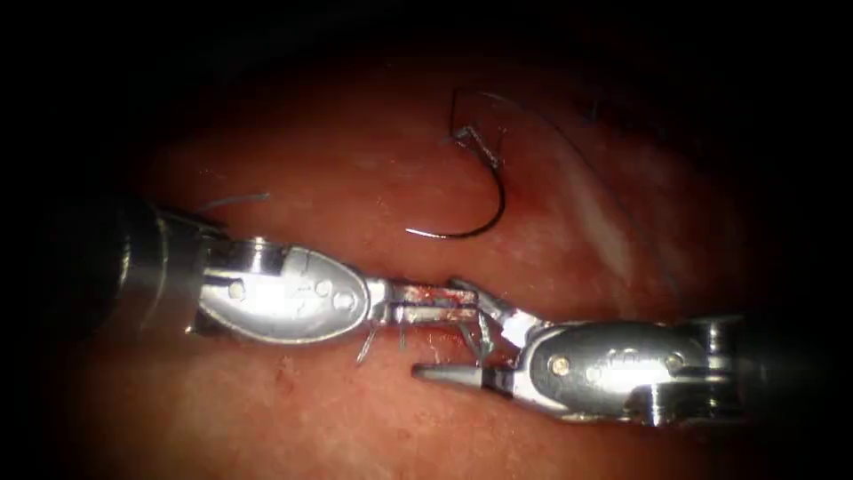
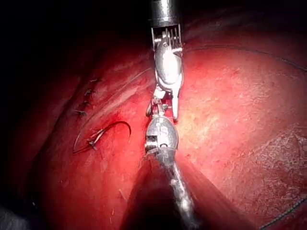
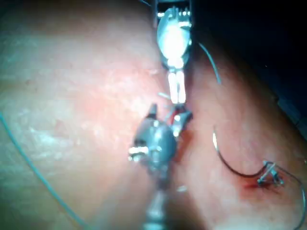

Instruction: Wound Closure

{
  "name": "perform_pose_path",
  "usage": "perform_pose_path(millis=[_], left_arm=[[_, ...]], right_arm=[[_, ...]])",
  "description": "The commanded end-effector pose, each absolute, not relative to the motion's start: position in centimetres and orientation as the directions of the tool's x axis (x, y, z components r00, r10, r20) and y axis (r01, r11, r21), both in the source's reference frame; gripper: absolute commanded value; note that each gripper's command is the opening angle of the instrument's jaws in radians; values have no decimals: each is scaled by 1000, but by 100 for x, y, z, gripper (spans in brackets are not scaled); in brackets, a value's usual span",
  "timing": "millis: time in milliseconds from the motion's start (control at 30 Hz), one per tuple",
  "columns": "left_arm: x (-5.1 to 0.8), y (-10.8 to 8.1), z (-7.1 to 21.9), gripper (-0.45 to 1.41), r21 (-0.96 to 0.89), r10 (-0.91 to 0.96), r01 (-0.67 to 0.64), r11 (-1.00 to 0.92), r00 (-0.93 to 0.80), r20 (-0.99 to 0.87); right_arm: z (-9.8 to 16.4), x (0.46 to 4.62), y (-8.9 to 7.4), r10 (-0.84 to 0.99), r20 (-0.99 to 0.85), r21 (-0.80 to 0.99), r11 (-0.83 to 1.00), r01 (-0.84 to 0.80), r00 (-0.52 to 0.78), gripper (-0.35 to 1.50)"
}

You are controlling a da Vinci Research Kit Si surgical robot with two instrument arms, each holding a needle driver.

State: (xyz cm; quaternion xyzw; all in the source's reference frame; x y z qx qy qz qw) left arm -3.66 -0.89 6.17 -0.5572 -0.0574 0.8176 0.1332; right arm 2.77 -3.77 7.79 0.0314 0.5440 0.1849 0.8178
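Observation:
The curved needle (image 1: 491, 209) lies free on the tissue (image 1: 267, 160), above both tools, and neither tool holds it. Its tip rests on the surface; its rear end sits by a stitch (image 1: 469, 138) from which thread (image 1: 569, 147) arcs away to the right. My left tool (image 1: 469, 311) comes in from the left, jaws shut on a short piece of thread. My right tool (image 1: 435, 327) stands open, one jaw above and one below the left jaws' tip. The needle (image 2: 117, 124) and the same needle (image 3: 230, 163) lie flat beside the stitch.
Short cut thread ends (image 1: 364, 347) stick up from the tissue under the left tool. Red fluid (image 1: 529, 200) stains the tissue by the needle's curve. Earlier stitches (image 2: 85, 98) sit in a row beyond the needle. A loose thread (image 3: 29, 163) crosses the tissue.

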Motion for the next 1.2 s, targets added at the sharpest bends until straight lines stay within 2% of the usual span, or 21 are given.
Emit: perform_pose_path(millis=[33,1100,1200], left_arm=[[-371,-88,621,-45,-238,277,-152,-959,-340,-899],[-378,-92,613,-45,-234,269,-142,-962,-335,-903],[-378,-92,613,-45,-234,269,-142,-962,-335,-903]], right_arm=[[786,285,-381,347,-872,263,927,-266,346,131],[793,317,-373,369,-863,287,920,-267,344,129],[792,316,-374,369,-864,288,920,-266,344,119]])
